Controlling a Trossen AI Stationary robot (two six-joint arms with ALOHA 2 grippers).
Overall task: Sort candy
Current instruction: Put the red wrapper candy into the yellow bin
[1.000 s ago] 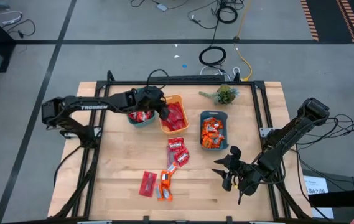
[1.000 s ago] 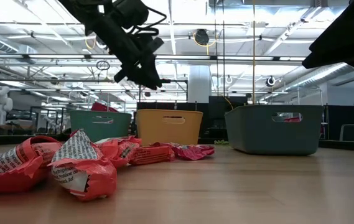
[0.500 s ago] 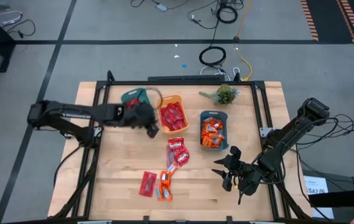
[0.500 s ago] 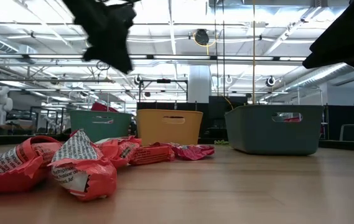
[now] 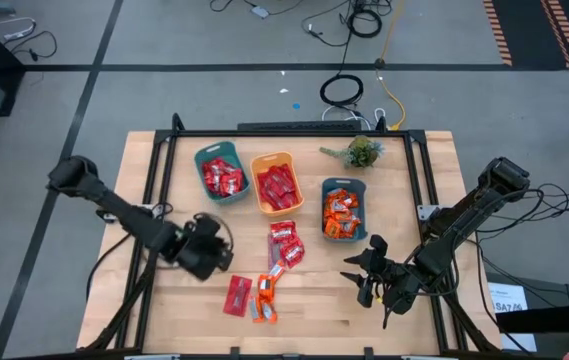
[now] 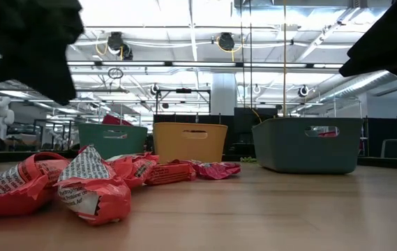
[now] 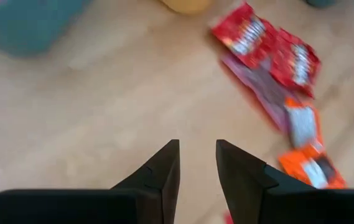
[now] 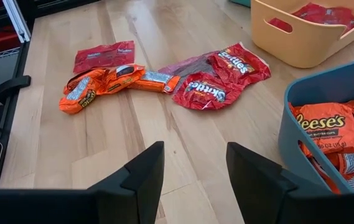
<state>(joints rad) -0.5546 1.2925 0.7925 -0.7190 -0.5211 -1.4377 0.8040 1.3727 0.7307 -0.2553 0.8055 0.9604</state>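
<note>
Candy [image 5: 276,262] left to sort lies loose on the wooden surface [image 5: 394,200], in the middle toward the near edge: two red packets overlapping a pale mauve one [image 8: 183,63] just near of the orange bin [image 5: 276,183], then orange wrappers [image 5: 265,296] and a single red packet [image 5: 237,296] nearer still. The wrappers are flat, glossy and crinkled, and several touch or overlap.

That overlap is the main risk. The left claw [image 7: 196,163] hangs above bare wood left of the pile, its fingers parted by a narrow gap and gripping nothing. With so slim a gap, I judge it could slide over a slick wrapper instead of pinching it, or push the packet along the surface. Coming down where packets overlap could lift two kinds at once and drop a wrong one into a bin. Flat packets also give little edge to catch, so a shallow descent may close on air.

The right claw [image 8: 193,176] waits low at the near right, fingers apart and empty, well clear of the pile.

Bins at the far side already hold sorted pieces: red in the teal bin [image 5: 220,174] and the orange bin, orange packets in the blue-grey bin [image 5: 344,209].
</note>
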